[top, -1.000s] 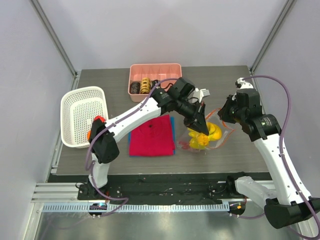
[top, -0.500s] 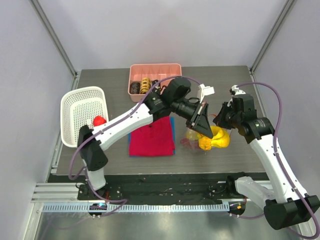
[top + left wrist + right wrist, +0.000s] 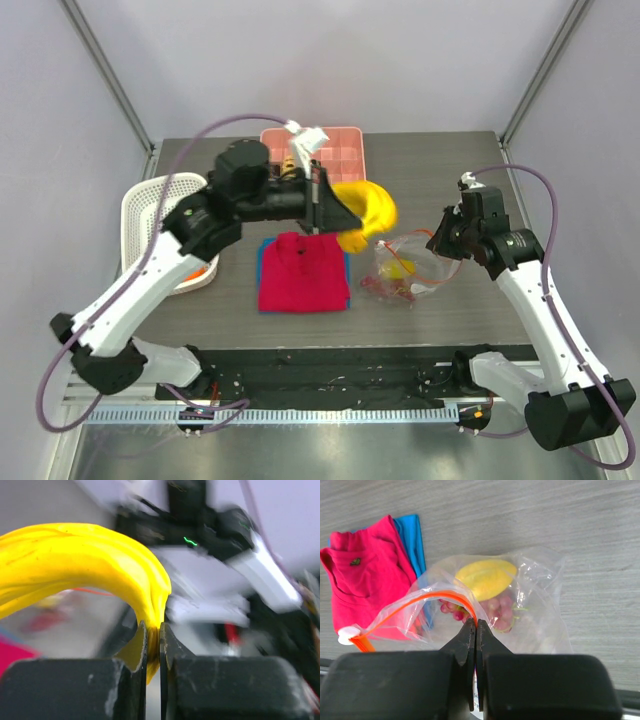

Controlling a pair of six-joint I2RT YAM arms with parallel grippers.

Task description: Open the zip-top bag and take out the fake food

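My left gripper (image 3: 343, 216) is shut on the stem end of the curved yellow banana (image 3: 371, 205) and holds it in the air, above and left of the bag. In the left wrist view the jaws (image 3: 153, 630) pinch the banana (image 3: 75, 555). The clear zip-top bag (image 3: 412, 268) lies on the table with its mouth open. My right gripper (image 3: 443, 240) is shut on its orange zip strip (image 3: 435, 597), the tips (image 3: 475, 626) closed on the rim. Inside the bag are a yellow fruit (image 3: 485, 578) and a bunch of small red fruit (image 3: 501, 609).
A folded red shirt (image 3: 303, 272) on a blue cloth lies left of the bag. A white basket (image 3: 160, 225) stands at the left, partly under my left arm. A pink tray (image 3: 345, 148) with ring-shaped pieces stands at the back.
My left arm has pulled the banana out of the bag and swung it up and to the left. The bag has slumped flatter. My right gripper has kept hold of the zip strip.
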